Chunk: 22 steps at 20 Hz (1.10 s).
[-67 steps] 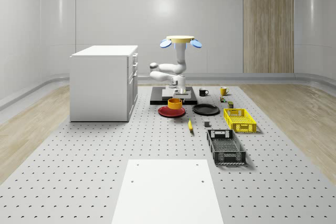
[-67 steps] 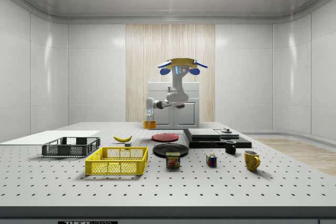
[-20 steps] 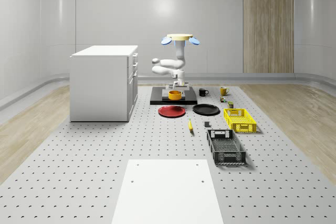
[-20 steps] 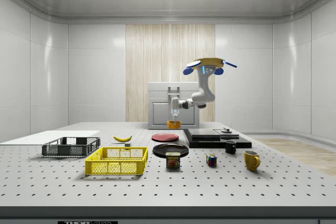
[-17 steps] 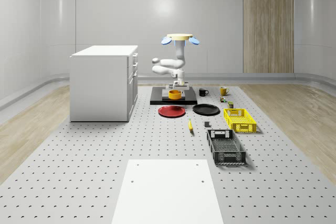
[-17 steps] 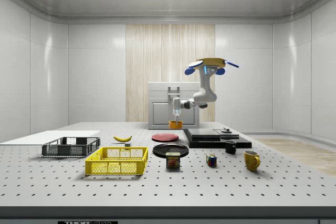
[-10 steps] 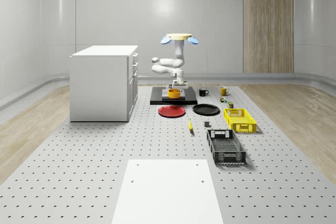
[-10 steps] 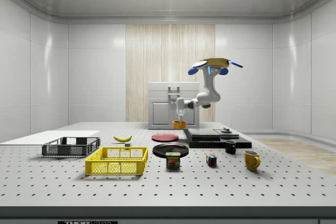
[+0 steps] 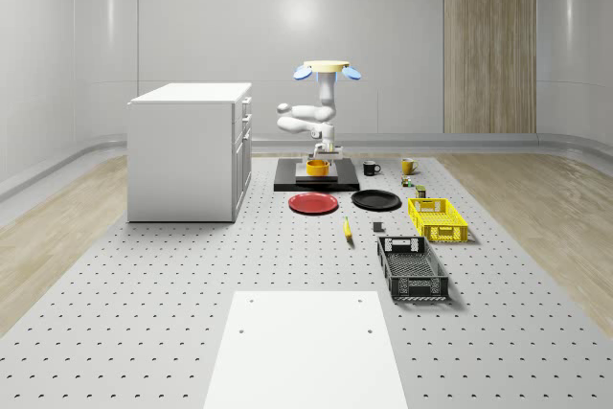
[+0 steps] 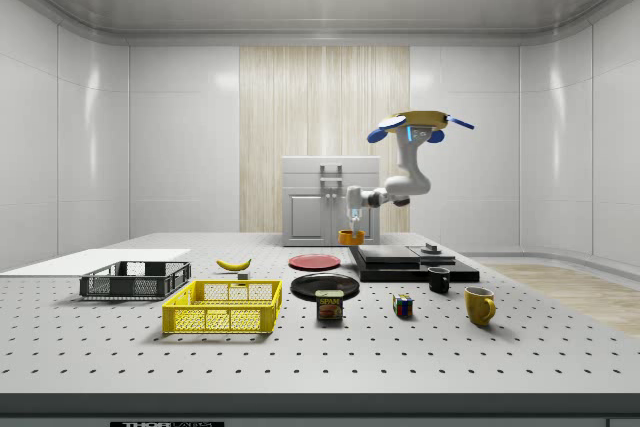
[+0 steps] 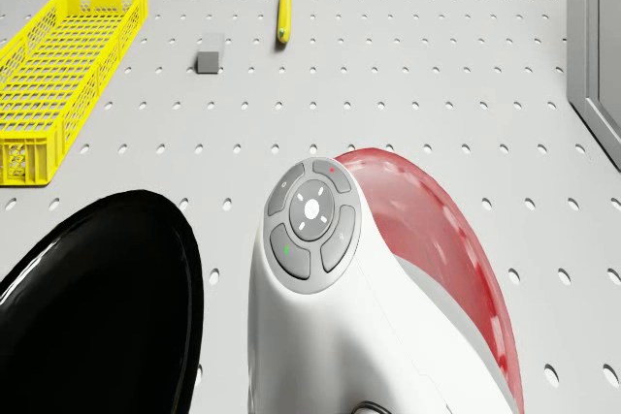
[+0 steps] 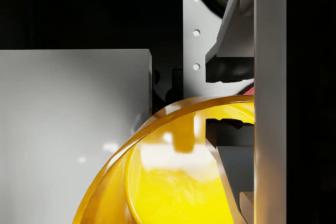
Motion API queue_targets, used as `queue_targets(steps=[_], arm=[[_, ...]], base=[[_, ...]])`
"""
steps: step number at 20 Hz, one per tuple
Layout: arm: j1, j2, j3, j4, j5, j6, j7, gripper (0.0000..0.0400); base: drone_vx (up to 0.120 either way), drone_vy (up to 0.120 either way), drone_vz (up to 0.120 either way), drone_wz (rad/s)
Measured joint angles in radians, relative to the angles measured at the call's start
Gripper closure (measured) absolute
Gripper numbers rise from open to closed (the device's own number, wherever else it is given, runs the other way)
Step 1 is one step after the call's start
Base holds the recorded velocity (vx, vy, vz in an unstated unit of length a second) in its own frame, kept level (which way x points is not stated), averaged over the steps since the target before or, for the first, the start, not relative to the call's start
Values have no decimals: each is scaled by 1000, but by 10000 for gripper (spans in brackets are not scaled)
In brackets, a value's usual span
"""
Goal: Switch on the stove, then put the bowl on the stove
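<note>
- Bowl (image 9: 317,168): upright, opening facing up; round, with no long axis. It hangs just above the near edge of the stove (image 9: 287,182).
- Gripper (image 10: 352,226): closed on the bowl's rim, one finger (image 12: 231,66) outside the wall, the other inside.
- Drone (image 10: 421,125): hovers above the stove.
- Change: 3.4 s ago the bowl hung over the red plate (image 9: 313,203); it now sits farther back, at the stove.

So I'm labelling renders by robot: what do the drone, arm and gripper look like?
The drone has a flat yellow body and blue rotors. Under it hangs a glossy white jointed arm with grey joints and a grey round button pad. The gripper has pale grey fingers with black pads.
</note>
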Motion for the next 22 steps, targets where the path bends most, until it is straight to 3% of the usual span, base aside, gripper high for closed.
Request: queue_targets(steps=[22], arm=[[-1,-2,0,0,1,2,1,300]], base=[[-120,-9,0,0]])
